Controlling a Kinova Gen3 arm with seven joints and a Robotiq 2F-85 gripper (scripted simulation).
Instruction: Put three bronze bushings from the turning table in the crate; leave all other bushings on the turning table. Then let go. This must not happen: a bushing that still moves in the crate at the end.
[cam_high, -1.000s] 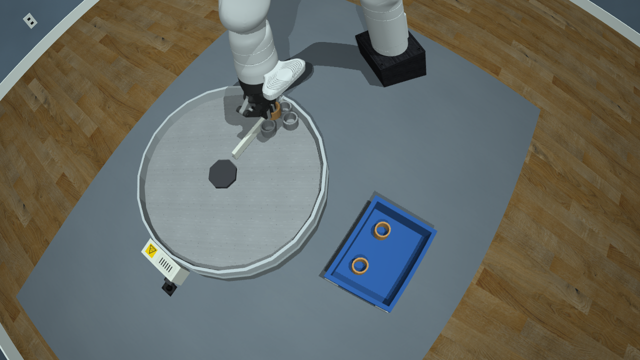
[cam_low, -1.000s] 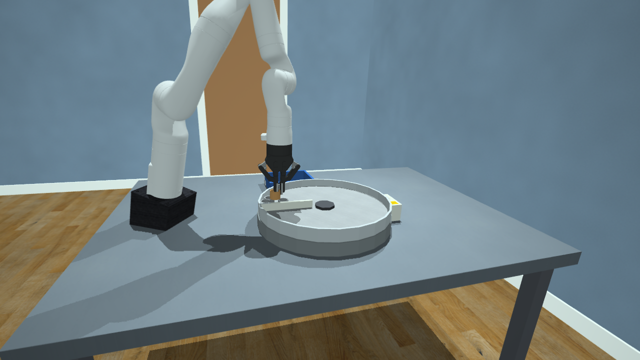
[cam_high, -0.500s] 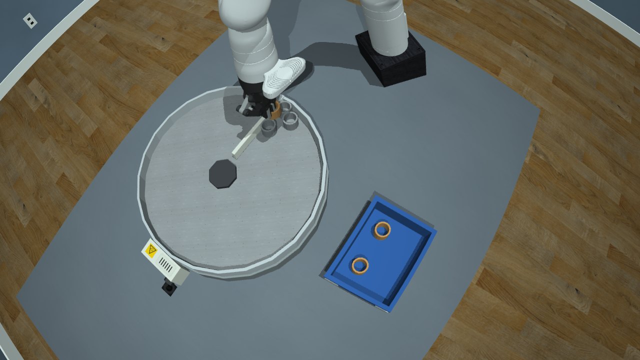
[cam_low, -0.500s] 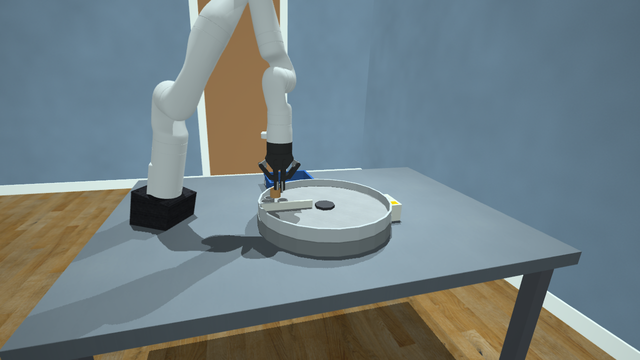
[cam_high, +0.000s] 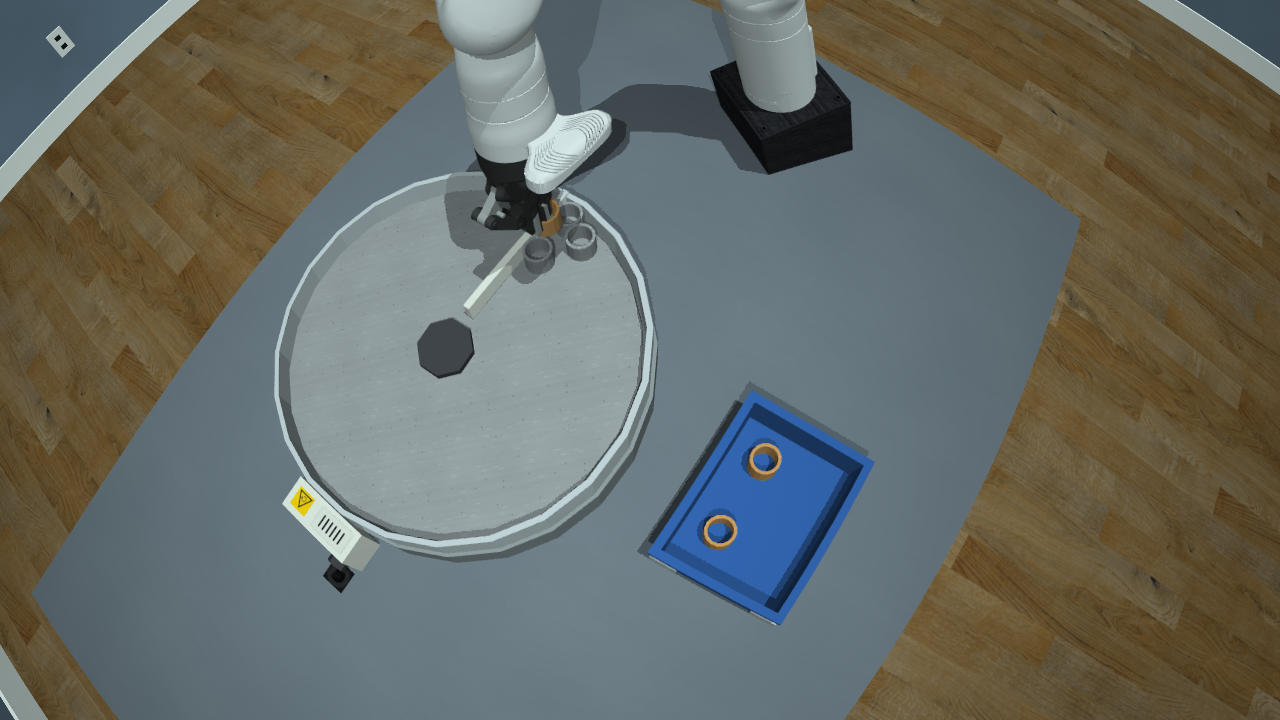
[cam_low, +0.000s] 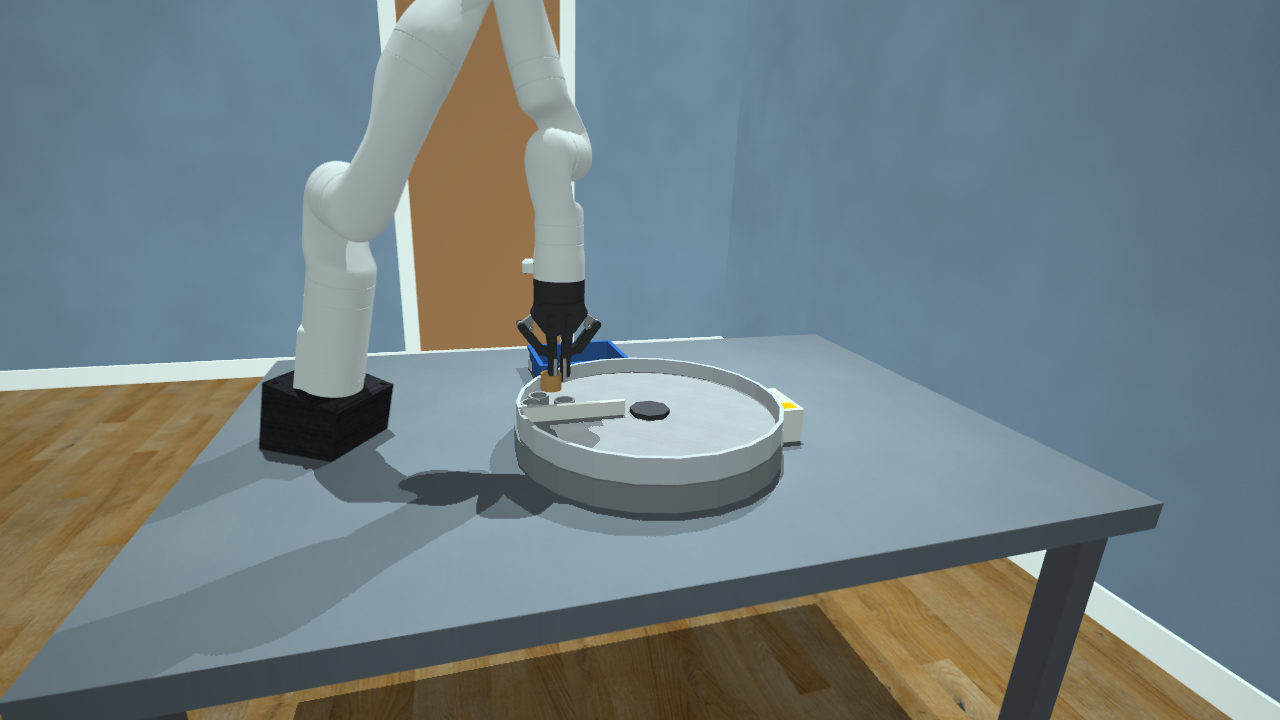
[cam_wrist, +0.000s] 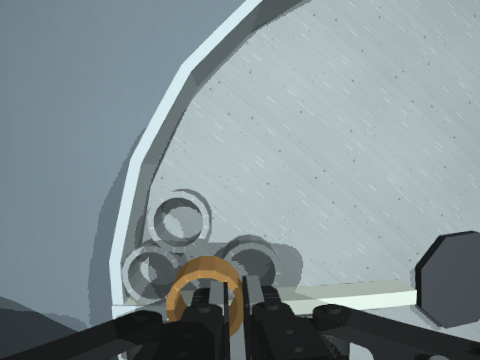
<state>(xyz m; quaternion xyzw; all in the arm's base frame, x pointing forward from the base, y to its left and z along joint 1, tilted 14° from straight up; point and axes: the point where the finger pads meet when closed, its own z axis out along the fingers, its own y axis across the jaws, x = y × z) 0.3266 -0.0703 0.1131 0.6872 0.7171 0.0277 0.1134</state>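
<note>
Blue walls (cam_high: 26, 107) (cam_low: 939, 179) and a wooden floor (cam_high: 1118, 313) (cam_low: 152, 411) surround my grey worktable (cam_high: 805, 295) (cam_low: 805, 555) (cam_wrist: 60, 100). The white seven-joint arm (cam_high: 510, 98) (cam_low: 557, 219) reaches over the round, pale grey, rimmed turning table (cam_high: 650, 358) (cam_low: 662, 470) (cam_wrist: 126, 200). Well apart from that sits the rectangular blue crate (cam_high: 827, 537) (cam_low: 599, 351), with two orange-brown bronze bushings (cam_high: 764, 474) (cam_high: 720, 545) standing apart inside.

At the turning table, I have the black two-finger gripper (cam_high: 539, 223) (cam_low: 560, 371) (cam_wrist: 235, 297) pinched closed on the wall of a third ring-shaped bronze bushing (cam_high: 552, 217) (cam_low: 550, 382) (cam_wrist: 207, 265), one finger inside the ring and one outside. It looks raised off the surface, close to the straight cream bar (cam_high: 496, 275) (cam_low: 581, 410) (cam_wrist: 350, 299). Three round grey bushings (cam_high: 580, 254) (cam_high: 538, 266) (cam_high: 572, 210) (cam_wrist: 206, 220) (cam_wrist: 129, 285) (cam_wrist: 272, 255) crowd beside and beneath it; those must stay.

I judge this to be the lift of the last piece needed. Next I'd raise it straight up past the grey ones and the rim, carry it across, lower it onto free crate floor away from the other two, and let go. With only the wall pinched, a knock could twist it, so I'd go gently.
</note>
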